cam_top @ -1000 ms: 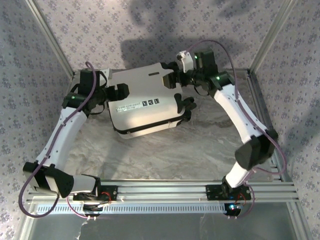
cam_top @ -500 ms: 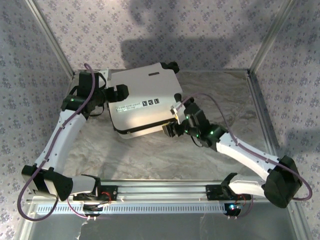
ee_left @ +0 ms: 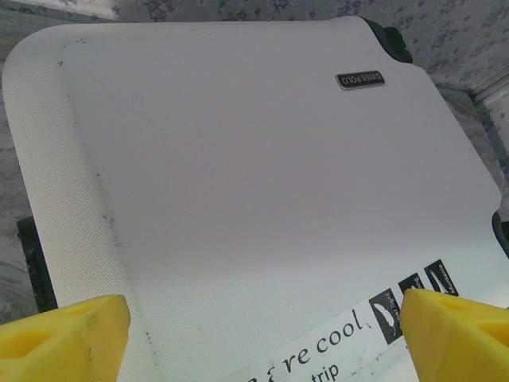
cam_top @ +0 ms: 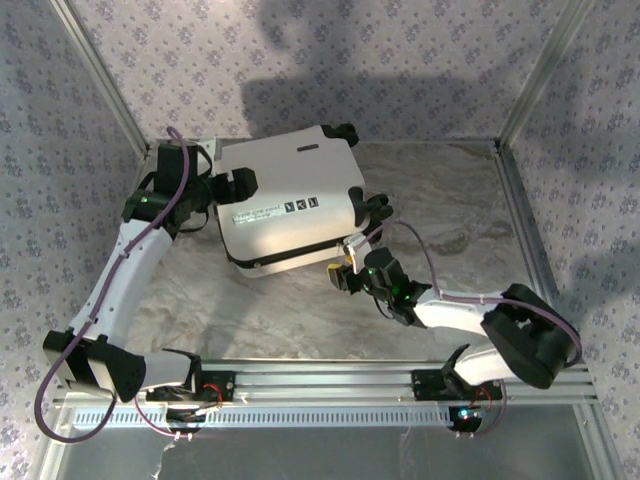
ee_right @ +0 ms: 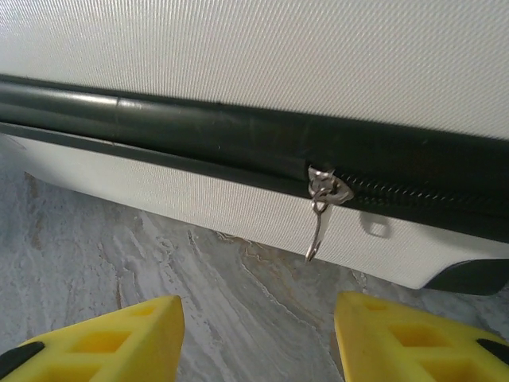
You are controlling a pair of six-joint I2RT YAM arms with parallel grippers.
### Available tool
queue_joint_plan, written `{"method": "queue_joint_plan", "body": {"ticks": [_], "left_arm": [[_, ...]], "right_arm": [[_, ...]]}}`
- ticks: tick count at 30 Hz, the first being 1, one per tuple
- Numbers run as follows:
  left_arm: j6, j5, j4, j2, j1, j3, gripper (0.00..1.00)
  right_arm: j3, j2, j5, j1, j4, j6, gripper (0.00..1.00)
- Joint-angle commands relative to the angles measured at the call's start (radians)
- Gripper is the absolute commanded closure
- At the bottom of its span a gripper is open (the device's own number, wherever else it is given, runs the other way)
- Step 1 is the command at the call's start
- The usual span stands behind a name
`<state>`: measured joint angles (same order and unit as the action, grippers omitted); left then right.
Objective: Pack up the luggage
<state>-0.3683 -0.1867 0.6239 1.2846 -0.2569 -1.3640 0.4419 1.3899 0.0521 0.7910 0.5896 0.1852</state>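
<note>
Right gripper (cam_top: 345, 272) has been swung round from the far corner to the zipper pull (ee_right: 318, 219) of the shut white suitcase (cam_top: 285, 210), which is laid flat far-left on the table (cam_top: 450, 230). Its fingers are apart and narrowing, with nothing clamped. Left gripper (cam_top: 236, 184) is spread wide over the shell. Zipping is probably next.

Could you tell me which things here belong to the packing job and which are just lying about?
Job: small white hard-shell suitcase with black zipper band; silver metal zipper pull; left gripper; right gripper.
Just there: grey marbled table; silver aluminium frame rails; floral-patterned backdrop walls.
</note>
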Motion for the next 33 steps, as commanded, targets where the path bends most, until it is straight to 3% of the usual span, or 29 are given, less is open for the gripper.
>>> {"method": "queue_joint_plan", "body": {"ticks": [1,12,22,33], "left_arm": [[-0.007,-0.004,-0.02,-0.019,-0.005,-0.001,0.12],[-0.008,0.001,-0.001,-0.022,-0.01,-0.006,0.12],[-0.008,0.007,0.009,-0.04,-0.014,-0.005,0.12],[-0.006,0.012,0.012,-0.044,-0.023,-0.006,0.12]], "right_arm": [[-0.035,0.032,-0.009,0.005,0.208,-0.038,0.48],[-0.021,0.154,-0.034,-0.046,0.313,-0.092,0.56],[0.006,0.161,-0.095,-0.088,0.319,-0.093,0.6],[0.02,0.164,-0.092,-0.117,0.297,-0.09,0.77]]}}
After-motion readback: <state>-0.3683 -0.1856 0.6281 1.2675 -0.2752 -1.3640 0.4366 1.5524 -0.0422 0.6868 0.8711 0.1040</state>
